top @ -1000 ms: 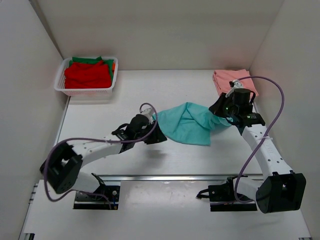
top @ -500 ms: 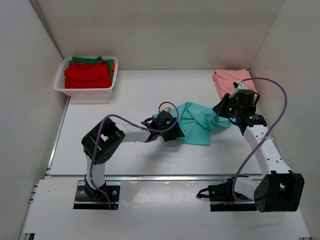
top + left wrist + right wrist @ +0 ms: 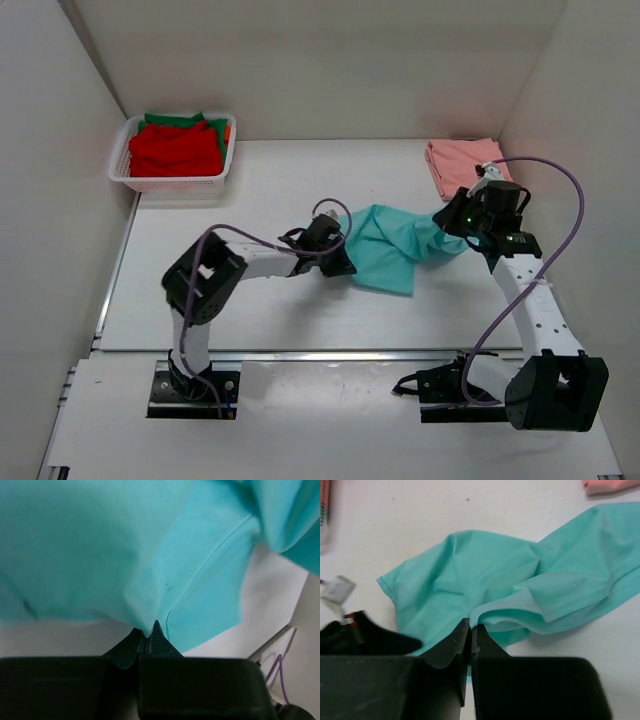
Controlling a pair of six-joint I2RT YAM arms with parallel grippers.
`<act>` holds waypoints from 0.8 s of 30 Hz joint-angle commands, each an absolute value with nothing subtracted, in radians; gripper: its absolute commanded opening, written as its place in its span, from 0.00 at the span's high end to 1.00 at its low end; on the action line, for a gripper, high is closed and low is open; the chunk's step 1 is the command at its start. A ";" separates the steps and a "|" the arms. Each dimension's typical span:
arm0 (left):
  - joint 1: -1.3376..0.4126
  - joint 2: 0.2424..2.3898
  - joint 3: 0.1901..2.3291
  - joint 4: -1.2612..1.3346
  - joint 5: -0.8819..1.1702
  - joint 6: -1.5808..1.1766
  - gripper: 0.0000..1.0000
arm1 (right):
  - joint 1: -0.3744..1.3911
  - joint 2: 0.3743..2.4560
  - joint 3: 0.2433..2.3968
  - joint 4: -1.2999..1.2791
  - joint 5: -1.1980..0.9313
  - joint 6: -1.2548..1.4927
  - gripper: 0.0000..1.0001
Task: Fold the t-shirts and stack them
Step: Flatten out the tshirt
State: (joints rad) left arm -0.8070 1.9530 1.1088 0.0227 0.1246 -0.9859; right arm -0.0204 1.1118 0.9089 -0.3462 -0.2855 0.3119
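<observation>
Teal tee [image 3: 392, 255] pinched by L claw [image 3: 150, 630], R claw [image 3: 471, 625].

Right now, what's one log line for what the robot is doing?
left gripper: shut on teal shirt | right gripper: shut on teal shirt | teal shirt: crumpled, unfolded | pink shirt: folded, back right

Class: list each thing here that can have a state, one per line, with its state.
teal t-shirt: unfolded, rumpled, held at two ends
salmon pink t-shirt: folded, lying flat
white basket: holding shirts
red t-shirt: bunched, on top in the basket
green t-shirt: in the basket, under the red one
left gripper: jaws shut on the teal t-shirt
right gripper: jaws shut on the teal t-shirt
</observation>
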 commanded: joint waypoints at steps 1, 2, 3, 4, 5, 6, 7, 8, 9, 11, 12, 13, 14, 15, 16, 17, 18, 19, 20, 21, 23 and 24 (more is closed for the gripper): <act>-0.683 1.636 1.083 -0.047 0.158 -0.902 1.00 | -0.083 1.045 1.029 -0.354 -0.314 0.290 1.00; -0.639 1.541 1.091 -0.079 0.173 -0.881 1.00 | -0.090 1.034 1.078 -0.363 -0.316 0.302 1.00; -0.614 1.487 1.094 -0.089 0.187 -0.871 1.00 | -0.106 1.022 1.103 -0.380 -0.328 0.293 1.00; -0.563 1.392 1.098 -0.106 0.224 -0.864 1.00 | -0.123 1.009 1.147 -0.399 -0.327 0.296 1.00; -0.517 1.314 1.103 -0.121 0.253 -0.868 1.00 | -0.141 0.987 1.187 -0.399 -0.346 0.299 1.00; -0.493 1.277 1.103 -0.118 0.280 -0.874 1.00 | -0.153 0.976 1.207 -0.417 -0.359 0.301 1.00; -0.436 1.211 1.104 -0.127 0.340 -0.891 1.00 | -0.184 0.957 1.245 -0.428 -0.380 0.307 1.00; -0.395 1.148 1.101 -0.126 0.391 -0.906 1.00 | -0.204 0.941 1.281 -0.436 -0.393 0.325 1.00; -0.349 1.091 1.101 -0.147 0.428 -0.919 1.00 | -0.219 0.922 1.307 -0.449 -0.419 0.327 1.00; -0.328 1.014 1.114 -0.196 0.437 -0.913 1.00 | -0.219 0.893 1.339 -0.477 -0.425 0.333 1.00; -0.330 0.994 1.127 -0.231 0.437 -0.905 1.00 | -0.209 0.865 1.351 -0.486 -0.413 0.330 1.00; -0.333 0.948 1.131 -0.241 0.434 -0.904 1.00 | -0.187 0.848 1.359 -0.501 -0.399 0.334 1.00; -0.337 0.905 1.132 -0.262 0.437 -0.914 1.00 | -0.172 0.824 1.370 -0.527 -0.390 0.334 1.00; -0.334 0.853 1.138 -0.281 0.446 -0.934 1.00 | -0.157 0.780 1.387 -0.543 -0.385 0.342 1.00; -0.328 0.816 1.155 -0.303 0.457 -0.940 1.00 | -0.156 0.760 1.402 -0.569 -0.376 0.344 1.00; -0.316 0.807 1.166 -0.320 0.454 -0.940 1.00 | -0.155 0.750 1.420 -0.590 -0.374 0.339 1.00; -0.321 0.787 1.196 -0.351 0.445 -0.939 1.00 | -0.163 0.732 1.446 -0.616 -0.373 0.342 1.00; -0.313 0.772 1.227 -0.382 0.436 -0.937 1.00 | -0.161 0.721 1.475 -0.630 -0.379 0.347 1.00; -0.313 0.759 1.256 -0.406 0.430 -0.942 1.00 | -0.167 0.716 1.505 -0.650 -0.386 0.342 1.00; -0.308 0.759 1.273 -0.416 0.426 -0.942 1.00 | -0.173 0.713 1.515 -0.666 -0.397 0.345 1.00; -0.313 0.761 1.325 -0.436 0.413 -0.945 1.00 | -0.164 0.724 1.558 -0.681 -0.405 0.353 1.00; -0.316 0.770 1.338 -0.442 0.405 -0.949 1.00 | -0.160 0.732 1.565 -0.684 -0.410 0.362 1.00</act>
